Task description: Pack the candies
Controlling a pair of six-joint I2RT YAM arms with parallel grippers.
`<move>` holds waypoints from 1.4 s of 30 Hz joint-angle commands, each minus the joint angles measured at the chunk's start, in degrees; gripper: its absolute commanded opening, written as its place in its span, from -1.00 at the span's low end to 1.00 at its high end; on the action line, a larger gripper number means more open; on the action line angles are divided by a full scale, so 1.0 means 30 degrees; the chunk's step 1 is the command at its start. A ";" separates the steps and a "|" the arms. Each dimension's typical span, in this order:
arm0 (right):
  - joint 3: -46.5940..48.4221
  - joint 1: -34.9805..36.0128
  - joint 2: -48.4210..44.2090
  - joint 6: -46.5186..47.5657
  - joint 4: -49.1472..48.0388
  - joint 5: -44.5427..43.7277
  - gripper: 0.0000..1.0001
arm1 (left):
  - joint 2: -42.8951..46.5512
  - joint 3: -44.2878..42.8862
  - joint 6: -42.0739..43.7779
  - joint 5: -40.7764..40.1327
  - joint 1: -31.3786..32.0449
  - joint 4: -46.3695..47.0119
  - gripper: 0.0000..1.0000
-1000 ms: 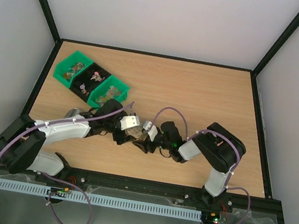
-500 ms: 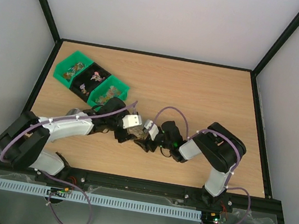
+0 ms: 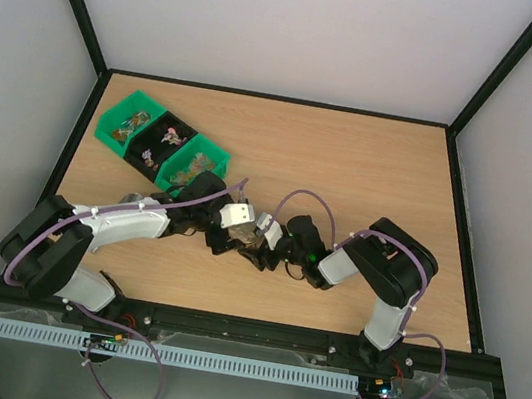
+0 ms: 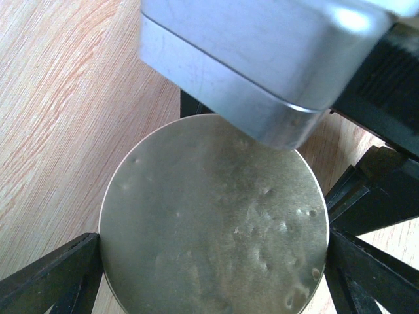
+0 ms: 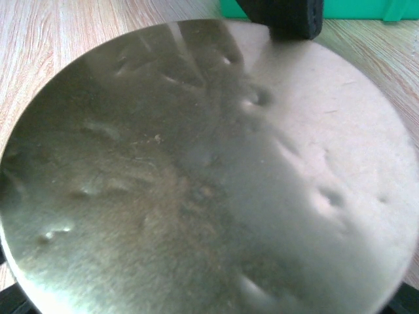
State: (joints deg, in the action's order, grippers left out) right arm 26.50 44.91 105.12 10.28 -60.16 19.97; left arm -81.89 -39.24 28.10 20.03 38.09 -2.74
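The candies [image 3: 167, 139] lie in a green three-part bin [image 3: 112, 127] at the far left corner of the wooden table [image 3: 371, 176], a small mixed-colour heap in each compartment, well apart from both grippers. The two arms reach in from their bases and meet near the middle of the table, closer to the near edge, their wrists almost nose to nose. Between them sits a round, dull grey-gold metallic lid [image 4: 213, 222] with a slightly dimpled top, lying flat and level; what is beneath it is hidden. In the left wrist view the left gripper [image 4: 213, 258] is spread wide around this lid, one black finger [image 4: 59, 275] at the rim on each side. The fingers stand right at the edge, but whether they press on it or only frame it cannot be told. A silvery box-shaped housing [image 4: 262, 59] on the other arm overhangs the far side of the lid, with black parts of that arm along the lid's right edge. The right gripper [image 3: 256, 252] comes at the lid from the opposite side. In its own wrist view the lid fills nearly the whole picture, only dark slivers show at the bottom corners, and so it cannot be told whether its jaws are clamped or loose. A black part [image 5: 281, 16] stands at the lid's far rim there, with the green wall of the bin behind it on the wood
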 commanded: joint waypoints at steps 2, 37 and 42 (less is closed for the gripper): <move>-0.0101 0.0435 0.0560 -0.0086 0.1450 0.1021 -0.63 | -0.0328 -0.0483 0.0134 0.1407 0.0342 0.0504 0.88; -0.0995 0.0436 -0.0683 0.4278 0.3270 0.3550 -0.64 | -0.1302 -0.1444 1.4361 0.5550 -0.0530 -0.8094 0.54; -0.0960 0.0417 -0.0775 0.4742 0.3664 0.3851 -0.64 | -0.2181 -0.2306 1.5864 0.5625 -0.0559 -0.9842 0.52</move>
State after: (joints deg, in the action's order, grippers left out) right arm 24.62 45.82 102.50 21.74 -56.29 27.94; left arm -84.93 -45.95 62.37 32.99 34.98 -21.98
